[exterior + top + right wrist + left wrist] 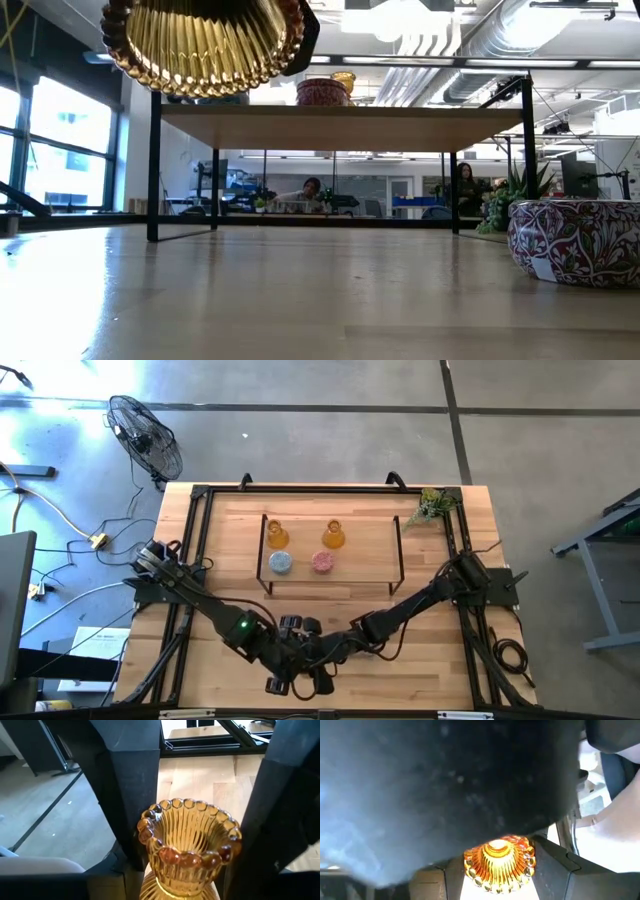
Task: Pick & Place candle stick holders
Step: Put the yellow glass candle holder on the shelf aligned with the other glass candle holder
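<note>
A dark blurred mass fills most of the left wrist view, hiding all but the amber holder's (500, 863) ribbed, flared end and beaded rim, and the low view's edge crops the patterned holder (575, 240).

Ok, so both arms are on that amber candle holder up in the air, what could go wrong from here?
1. The amber holder hangs above the table, between the left gripper and the right gripper. If one releases before the other grips firmly, the glass could drop.
2. If the arms pull apart while both hold it, it may slip or crack.
</note>
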Motion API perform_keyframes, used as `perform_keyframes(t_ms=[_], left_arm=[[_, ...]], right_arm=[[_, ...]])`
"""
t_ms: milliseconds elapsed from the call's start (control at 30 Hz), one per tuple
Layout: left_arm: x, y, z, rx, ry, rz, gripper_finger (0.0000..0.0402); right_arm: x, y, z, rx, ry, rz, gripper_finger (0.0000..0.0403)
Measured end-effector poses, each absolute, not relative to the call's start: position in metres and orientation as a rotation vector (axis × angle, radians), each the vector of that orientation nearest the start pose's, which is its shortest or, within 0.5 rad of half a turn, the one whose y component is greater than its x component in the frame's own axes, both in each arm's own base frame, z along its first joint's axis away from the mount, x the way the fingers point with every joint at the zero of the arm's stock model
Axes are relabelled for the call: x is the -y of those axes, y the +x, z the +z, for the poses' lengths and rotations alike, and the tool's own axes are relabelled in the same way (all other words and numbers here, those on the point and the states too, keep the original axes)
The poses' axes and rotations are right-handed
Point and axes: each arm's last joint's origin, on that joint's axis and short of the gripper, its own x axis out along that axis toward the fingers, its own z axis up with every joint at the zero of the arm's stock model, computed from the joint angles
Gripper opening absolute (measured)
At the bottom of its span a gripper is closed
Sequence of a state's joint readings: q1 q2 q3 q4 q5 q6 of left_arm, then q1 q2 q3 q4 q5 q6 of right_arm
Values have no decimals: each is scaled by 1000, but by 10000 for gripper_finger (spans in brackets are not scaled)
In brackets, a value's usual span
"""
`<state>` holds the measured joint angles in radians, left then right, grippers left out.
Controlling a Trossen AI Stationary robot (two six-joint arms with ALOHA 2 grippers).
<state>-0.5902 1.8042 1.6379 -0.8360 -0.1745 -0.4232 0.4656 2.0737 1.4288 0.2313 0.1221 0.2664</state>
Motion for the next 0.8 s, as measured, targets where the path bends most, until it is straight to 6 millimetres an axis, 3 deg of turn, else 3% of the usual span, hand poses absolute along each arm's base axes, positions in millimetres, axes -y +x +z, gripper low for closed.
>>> perform_keyframes(t_ms=[800], left_arm=[[216, 318, 315, -966, -45, -184, 179]], right_arm=[[-212, 418, 200, -410, 137, 298, 170]])
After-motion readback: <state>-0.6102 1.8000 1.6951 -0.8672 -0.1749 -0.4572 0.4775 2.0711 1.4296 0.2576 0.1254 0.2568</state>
